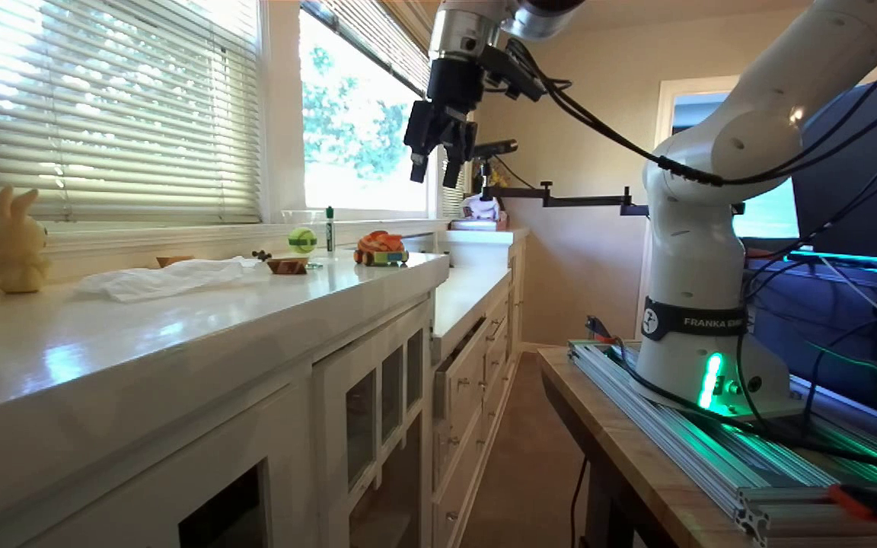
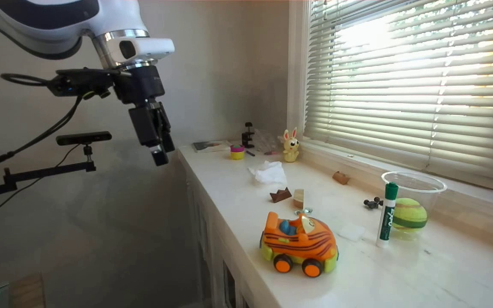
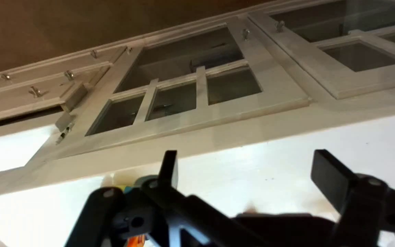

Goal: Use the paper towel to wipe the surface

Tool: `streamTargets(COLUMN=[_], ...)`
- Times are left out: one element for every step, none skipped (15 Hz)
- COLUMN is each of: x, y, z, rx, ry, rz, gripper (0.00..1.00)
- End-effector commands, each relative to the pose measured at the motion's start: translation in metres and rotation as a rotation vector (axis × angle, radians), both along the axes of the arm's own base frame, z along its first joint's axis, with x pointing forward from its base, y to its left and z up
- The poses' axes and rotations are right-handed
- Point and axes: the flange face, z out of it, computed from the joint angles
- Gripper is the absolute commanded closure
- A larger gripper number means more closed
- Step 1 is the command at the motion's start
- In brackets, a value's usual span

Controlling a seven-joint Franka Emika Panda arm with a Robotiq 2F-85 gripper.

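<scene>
White wrinkled paper towel (image 2: 268, 172): lies loose on the glossy white countertop slab (image 2: 238, 201), unheld.
Towel's long axis: in an exterior view the towel (image 1: 168, 278) spreads long and low; in an exterior view the towel (image 2: 268, 172) looks a short bunch, so I cannot tell.
Pale yellow bunny figure (image 2: 290, 147): near the towel, apart from it.
Black two-finger gripper (image 1: 435, 173): released, jaws wide, nothing between; hangs well above the slab, so the towel lies below and, I judge, inward across it.
Wrist view: faces white glass-paned cabinet doors (image 3: 201, 87); the towel, plain in both exterior views, cannot be picked out there.
</scene>
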Motion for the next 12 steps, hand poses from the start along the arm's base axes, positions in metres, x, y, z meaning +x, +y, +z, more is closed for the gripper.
streamTargets(x=[0.002, 0.004, 0.005, 0.006, 0.006, 0.006, 0.006, 0.006, 0.006, 0.007, 0.012, 0.018], y=[-0.003, -0.004, -0.004, -0.004, -0.004, -0.004, -0.004, -0.004, -0.003, -0.004, -0.009, -0.017], z=[-0.001, -0.002, -0.003, -0.004, -0.004, -0.004, -0.004, -0.004, -0.002, 0.001, 0.005, 0.01], rx=[0.001, 0.001, 0.001, 0.002, 0.002, 0.002, 0.002, 0.002, 0.01, 0.011, -0.001, -0.015], ry=[-0.005, -0.006, -0.006, -0.005, -0.005, -0.005, -0.006, -0.006, -0.039, -0.066, -0.107, -0.162], rz=[0.004, 0.004, 0.005, 0.006, 0.006, 0.006, 0.006, 0.006, 0.023, 0.057, 0.09, 0.12], gripper=[0.0, 0.0, 0.0, 0.0, 0.0, 0.0, 0.0, 0.0, 0.0, 0.0, 0.0, 0.0])
